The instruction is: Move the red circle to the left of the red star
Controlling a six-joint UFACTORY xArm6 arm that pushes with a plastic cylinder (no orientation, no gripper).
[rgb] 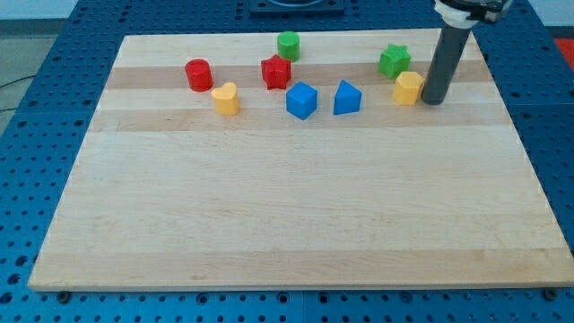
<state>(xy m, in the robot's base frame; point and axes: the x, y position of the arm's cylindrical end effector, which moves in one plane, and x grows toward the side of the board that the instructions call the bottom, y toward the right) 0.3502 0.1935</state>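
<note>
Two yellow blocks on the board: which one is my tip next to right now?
The yellow block at the view's right, just below the green star. My tip sits right beside it on its right. The other yellow block lies far left, by the red circle.

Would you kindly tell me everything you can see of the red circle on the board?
The red circle is a short, solid-looking red cylinder standing upright on its flat end, with a matte, plastic-like surface. It sits near the view's top left of the wooden board. Nothing touches it: the yellow heart-like block lies just below and to its right with a small gap, and the red star is farther to its right. My tip is far away, at the view's right beside the yellow block.
</note>
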